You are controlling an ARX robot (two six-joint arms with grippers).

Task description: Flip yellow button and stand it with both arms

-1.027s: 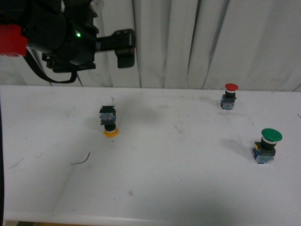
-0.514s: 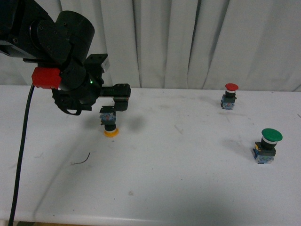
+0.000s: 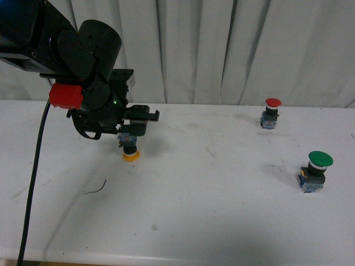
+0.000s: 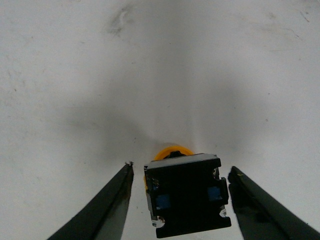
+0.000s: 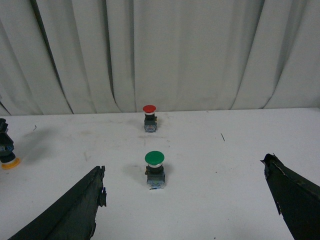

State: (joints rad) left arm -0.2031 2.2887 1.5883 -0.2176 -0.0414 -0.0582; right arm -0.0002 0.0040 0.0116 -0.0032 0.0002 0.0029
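**Operator:** What is hidden or cut off?

**Technician:** In the front view the left arm (image 3: 72, 55) runs out of frame at the upper left. The left gripper (image 3: 145, 116) overlaps the top of the yellow button (image 3: 129, 145), so part of the blue-and-black base is masked. In the right wrist view the same button (image 5: 7, 150) is cut by the picture edge. The right arm does not show in the front view.

**Operator:** Where is the yellow button, and how does it sit?

**Technician:** It stands inverted on the white table (image 3: 194, 221), cap down and base up. The left wrist view shows the base (image 4: 186, 195) between the two fingers of the left gripper (image 4: 181, 169). The jaws are spread, with a gap of bare table on each side (no contact visible).

**Operator:** And the right gripper (image 5: 183, 167)?

**Technician:** Its jaws are wide apart and hold nothing.

**Operator:** What is the count?

**Technician:** There are three buttons, one of each colour. A thin wire scrap (image 3: 95, 188) lies near the yellow button, to its left and closer to the camera. The red button (image 3: 271, 113) stands upright well to the yellow button's right and further back. The green button (image 3: 316, 172) stands upright further right again and closer to the camera. There is one curtain (image 3: 249, 50) behind.
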